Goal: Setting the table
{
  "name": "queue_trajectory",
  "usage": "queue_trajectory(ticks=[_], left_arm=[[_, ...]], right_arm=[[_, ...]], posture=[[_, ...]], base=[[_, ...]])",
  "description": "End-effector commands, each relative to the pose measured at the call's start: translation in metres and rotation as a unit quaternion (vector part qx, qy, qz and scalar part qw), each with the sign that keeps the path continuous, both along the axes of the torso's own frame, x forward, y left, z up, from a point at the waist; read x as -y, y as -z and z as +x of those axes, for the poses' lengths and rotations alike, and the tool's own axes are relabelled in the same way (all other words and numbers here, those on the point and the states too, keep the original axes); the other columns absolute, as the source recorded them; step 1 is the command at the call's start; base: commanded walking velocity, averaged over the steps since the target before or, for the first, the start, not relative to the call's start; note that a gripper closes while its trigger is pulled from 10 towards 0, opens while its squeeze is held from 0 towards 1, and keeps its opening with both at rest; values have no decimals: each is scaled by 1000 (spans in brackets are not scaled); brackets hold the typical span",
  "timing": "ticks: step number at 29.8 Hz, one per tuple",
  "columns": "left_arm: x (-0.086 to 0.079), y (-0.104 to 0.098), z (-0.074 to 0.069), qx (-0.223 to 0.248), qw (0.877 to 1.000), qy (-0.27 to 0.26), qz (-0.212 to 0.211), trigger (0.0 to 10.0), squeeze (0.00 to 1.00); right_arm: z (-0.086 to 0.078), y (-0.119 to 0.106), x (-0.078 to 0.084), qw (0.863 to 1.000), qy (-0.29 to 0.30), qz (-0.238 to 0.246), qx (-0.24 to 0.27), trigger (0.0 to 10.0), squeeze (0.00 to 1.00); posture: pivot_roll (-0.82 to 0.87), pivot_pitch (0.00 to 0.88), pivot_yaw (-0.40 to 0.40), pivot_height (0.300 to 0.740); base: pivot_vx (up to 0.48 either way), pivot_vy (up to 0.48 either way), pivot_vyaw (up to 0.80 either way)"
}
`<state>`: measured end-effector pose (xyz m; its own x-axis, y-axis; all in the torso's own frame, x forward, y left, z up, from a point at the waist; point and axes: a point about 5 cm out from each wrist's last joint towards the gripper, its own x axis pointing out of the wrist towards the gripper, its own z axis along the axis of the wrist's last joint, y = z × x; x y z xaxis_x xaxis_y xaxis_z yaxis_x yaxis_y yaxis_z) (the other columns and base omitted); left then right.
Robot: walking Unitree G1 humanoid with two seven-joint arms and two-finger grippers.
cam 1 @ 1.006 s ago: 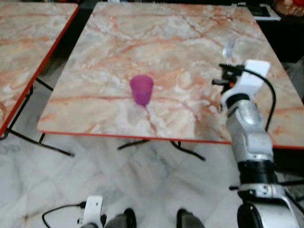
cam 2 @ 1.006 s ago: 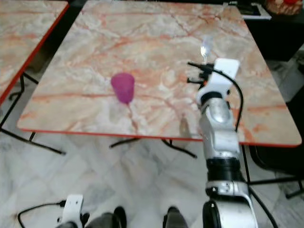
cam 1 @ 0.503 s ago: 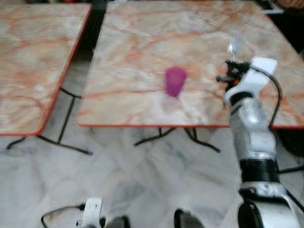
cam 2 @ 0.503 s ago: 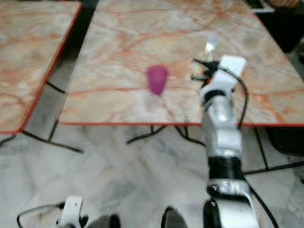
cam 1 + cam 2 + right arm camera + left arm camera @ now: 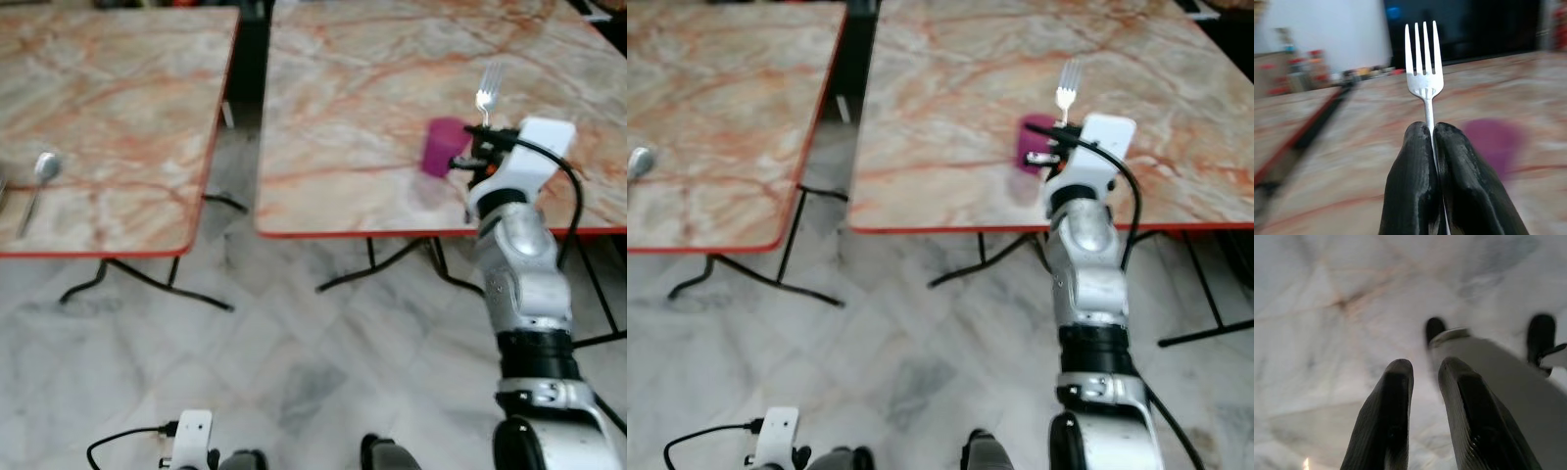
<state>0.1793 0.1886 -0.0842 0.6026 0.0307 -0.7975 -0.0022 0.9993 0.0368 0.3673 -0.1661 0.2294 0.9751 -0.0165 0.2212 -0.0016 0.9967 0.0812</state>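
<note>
My right gripper (image 5: 1432,129) is shut on the handle of a silver fork (image 5: 1422,63), which it holds about level with the tines pointing forward. In the eye views the fork (image 5: 484,96) is above the front edge of the right marble table (image 5: 372,88), right beside a purple cup (image 5: 443,147) standing on that table. A silver spoon (image 5: 39,171) lies on the left marble table (image 5: 137,117). My left gripper (image 5: 1422,372) hangs low over the floor, its fingers a little apart with nothing between them.
The two red-edged tables are separated by a narrow dark gap (image 5: 250,59). Both stand on black metal legs (image 5: 147,279) over a pale marble floor (image 5: 294,362). My feet (image 5: 377,452) are on open floor in front of the tables.
The whole view has swung left and pulled back, bringing the left table and its spoon into sight. The right gripper still holds the fork by the purple cup.
</note>
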Motion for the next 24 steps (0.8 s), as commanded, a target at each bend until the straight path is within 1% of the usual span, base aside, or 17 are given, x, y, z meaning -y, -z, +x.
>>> queue_trajectory(ticks=[1, 24], left_arm=[[1, 12, -25, -52, 999, -5, 0, 10000, 0], [3, 12, -23, -49, 999, -11, -1, 10000, 0]], right_arm=[[-2, -4, 9, 1000, 13, -2, 7, 10000, 0], [-1, -2, 8, 1000, 12, -5, 5, 10000, 0]], posture=[[-69, 244, 14, 740], [-59, 255, 11, 740]], base=[[0, 480, 0], [0, 480, 0]])
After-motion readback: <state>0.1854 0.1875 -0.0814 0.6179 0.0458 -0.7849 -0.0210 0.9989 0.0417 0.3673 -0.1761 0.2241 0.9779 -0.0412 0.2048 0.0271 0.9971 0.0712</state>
